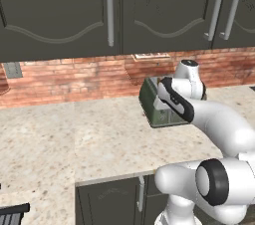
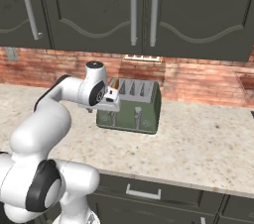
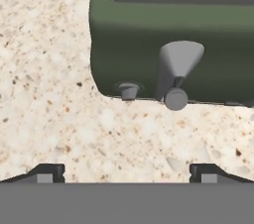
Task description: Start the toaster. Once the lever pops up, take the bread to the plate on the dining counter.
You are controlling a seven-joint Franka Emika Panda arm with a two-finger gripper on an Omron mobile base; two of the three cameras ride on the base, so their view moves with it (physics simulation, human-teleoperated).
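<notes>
**One toaster, one open gripper above its lever side**

There is one toaster on the wall counter, standing close to the brick backsplash under the dark upper cabinets. On its facing side the right base view shows two pale levers, the left one partly behind the hand. The hand view shows one lever with a round knob beneath it and a small stub to its left, near the toaster's lower corner.

The gripper hangs over the counter just in front of that side, its two fingertips standing wide apart with nothing between them. It touches nothing.

Bare speckled stone lies to both sides of the toaster and in front of it, up to the counter's front edge; behind it the room is tight against the wall.

In the left base view the arm's wrist covers much of the toaster. Whether bread sits in the slots is hard to tell; a brownish sliver shows in the leftmost slot in the right base view.
</notes>
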